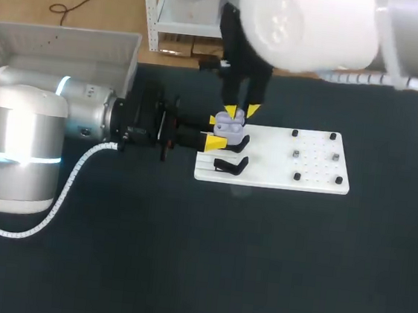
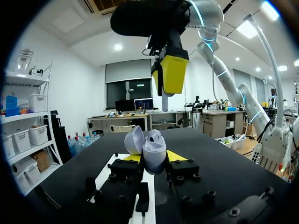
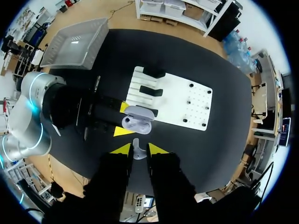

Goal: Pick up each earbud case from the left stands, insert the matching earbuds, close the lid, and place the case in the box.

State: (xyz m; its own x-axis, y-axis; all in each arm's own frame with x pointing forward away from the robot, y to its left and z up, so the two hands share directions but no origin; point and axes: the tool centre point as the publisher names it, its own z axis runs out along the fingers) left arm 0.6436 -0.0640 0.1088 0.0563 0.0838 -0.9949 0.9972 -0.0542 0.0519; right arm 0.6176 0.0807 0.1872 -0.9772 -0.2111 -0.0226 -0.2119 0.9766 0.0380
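Head view showed the black table (image 1: 183, 258) filling most of the scene, with the left arm (image 1: 33, 123) coming in from the left side and the right arm (image 1: 312, 25) coming down from the upper right corner. A pale grey box (image 1: 56, 43) sat at the table's far left corner, well apart from both grippers. Near the middle of the table lay a white board (image 1: 319, 175). Three black stands (image 1: 230, 165) stood at its left end and a few small dark pegs (image 1: 297, 154) at its right end.

The left gripper (image 1: 216, 132) reached in level over the board's left end. Its two yellow tips pressed on opposite sides of a lavender earbud case (image 1: 231, 129), so the claw was clamped on the case. In the left wrist view the case (image 2: 154, 151) sat between those fingers with its lid swung open and tilted back.

The right gripper (image 1: 242, 112) hung directly above the open case, fingers pointing down and apart from it. In the right wrist view its yellow tips were drawn close together on a small pale earbud (image 3: 136, 150), touching it from both sides. The earbud's stem stood between the fingers, just short of the case (image 3: 137, 120) below.
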